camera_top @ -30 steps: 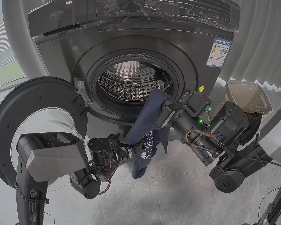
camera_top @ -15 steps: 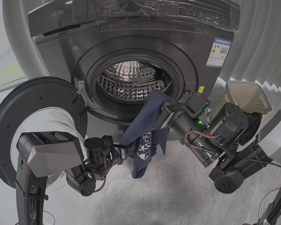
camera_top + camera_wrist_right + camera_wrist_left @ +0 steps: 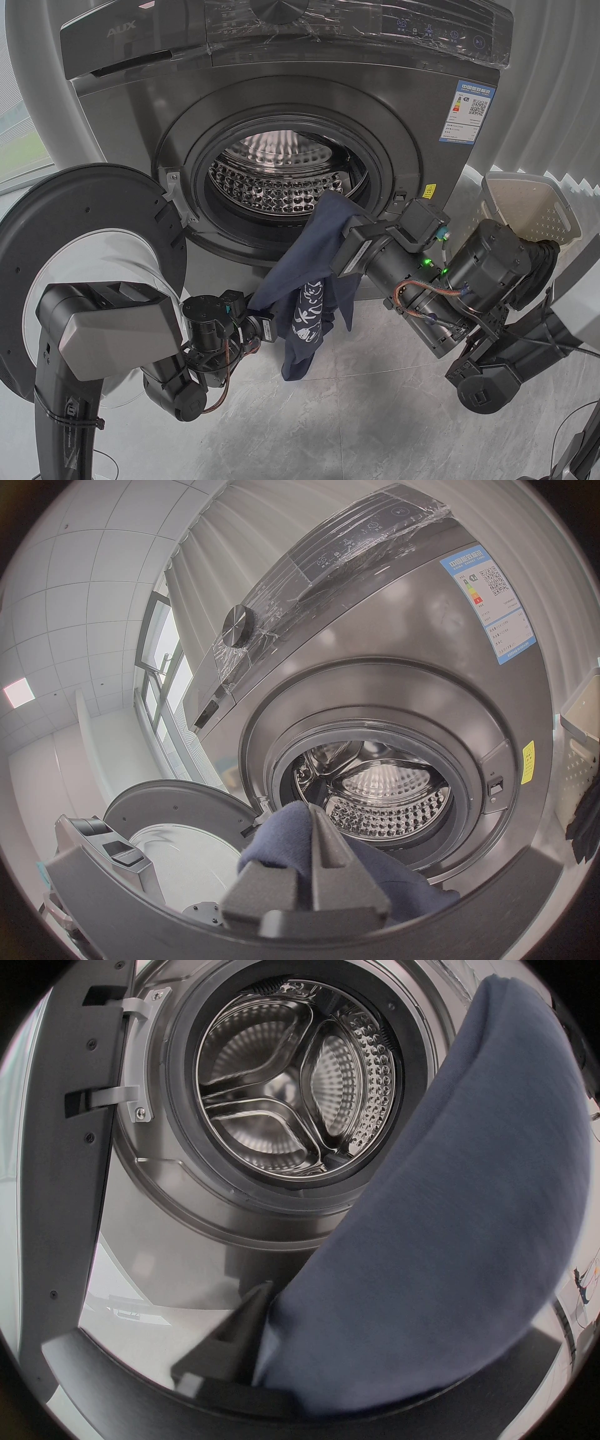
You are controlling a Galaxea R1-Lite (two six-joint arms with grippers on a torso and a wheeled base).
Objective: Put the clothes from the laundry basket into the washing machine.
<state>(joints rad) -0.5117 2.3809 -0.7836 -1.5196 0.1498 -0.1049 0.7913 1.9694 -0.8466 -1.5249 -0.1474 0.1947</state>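
A navy garment (image 3: 312, 262) with a white print hangs in front of the washing machine's open drum (image 3: 275, 169). My right gripper (image 3: 310, 855) is shut on its upper part, at the lower right of the drum opening (image 3: 375, 792). The cloth drapes over that gripper (image 3: 340, 215). My left gripper (image 3: 267, 320) sits lower and to the left, closing on the garment's lower edge. In the left wrist view the navy garment (image 3: 450, 1210) covers most of the gripper, leaving one finger (image 3: 231, 1341) visible. The drum (image 3: 281, 1085) looks empty.
The round door (image 3: 81, 212) stands swung open to the left. A cream laundry basket (image 3: 531, 203) stands right of the machine, with something dark (image 3: 544, 262) at its front. Grey tiled floor (image 3: 350, 406) lies below the garment.
My left gripper has begun to close on the garment's lower edge. The right arm has hardly moved.
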